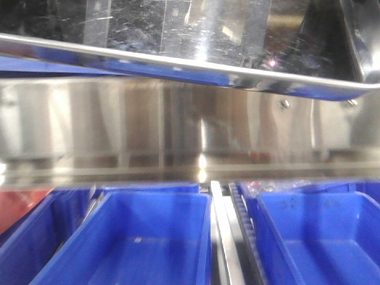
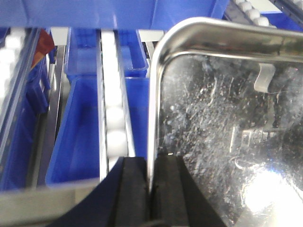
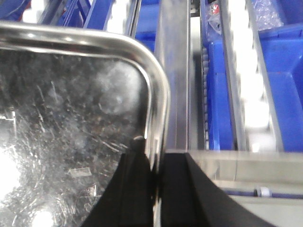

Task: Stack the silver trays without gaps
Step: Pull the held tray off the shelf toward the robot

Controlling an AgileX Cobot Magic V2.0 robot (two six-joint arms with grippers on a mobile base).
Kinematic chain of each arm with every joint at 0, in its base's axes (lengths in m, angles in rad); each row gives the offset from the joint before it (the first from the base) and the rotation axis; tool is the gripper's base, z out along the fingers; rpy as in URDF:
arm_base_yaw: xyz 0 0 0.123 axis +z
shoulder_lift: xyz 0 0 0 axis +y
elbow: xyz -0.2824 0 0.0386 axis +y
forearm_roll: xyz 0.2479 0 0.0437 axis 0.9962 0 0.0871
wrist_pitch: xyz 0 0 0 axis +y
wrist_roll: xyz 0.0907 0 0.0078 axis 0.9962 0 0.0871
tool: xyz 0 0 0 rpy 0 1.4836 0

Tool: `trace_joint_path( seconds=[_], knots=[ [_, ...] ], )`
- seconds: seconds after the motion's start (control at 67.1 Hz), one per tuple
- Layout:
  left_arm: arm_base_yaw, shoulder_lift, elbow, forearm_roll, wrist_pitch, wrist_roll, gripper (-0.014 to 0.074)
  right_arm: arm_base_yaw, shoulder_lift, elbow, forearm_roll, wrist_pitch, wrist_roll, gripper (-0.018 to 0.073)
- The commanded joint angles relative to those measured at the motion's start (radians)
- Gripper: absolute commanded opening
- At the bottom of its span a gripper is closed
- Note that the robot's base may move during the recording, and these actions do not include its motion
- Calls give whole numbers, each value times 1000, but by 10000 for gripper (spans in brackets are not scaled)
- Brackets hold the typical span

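Observation:
One silver tray (image 1: 178, 35) hangs across the top of the front view, tilted slightly down to the right, its scratched bottom facing the camera. In the left wrist view my left gripper (image 2: 151, 175) is shut on the left rim of that silver tray (image 2: 227, 127), one finger outside and one inside. In the right wrist view my right gripper (image 3: 156, 172) is shut on the right rim of the silver tray (image 3: 71, 127) in the same way. The tray is held in the air above the bins. No other tray shows.
Blue plastic bins (image 1: 136, 237) (image 1: 320, 237) stand in rows below, split by a roller track (image 2: 113, 127) and a steel divider (image 1: 222, 237). A long flat steel rail with screws (image 1: 178, 130) runs behind. Something red (image 1: 18, 208) lies at the far left.

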Motion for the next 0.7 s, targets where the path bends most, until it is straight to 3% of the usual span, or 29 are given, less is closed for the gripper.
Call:
trace_joint_path(
  seconds=[0.0, 0.686],
  knots=[
    [-7, -10, -2, 37, -2, -5, -15, 3, -13, -2, -31, -9, -1, -3],
    [-7, -10, -2, 37, -2, -5, -15, 3, -13, -2, -31, -9, -1, -3]
  ],
)
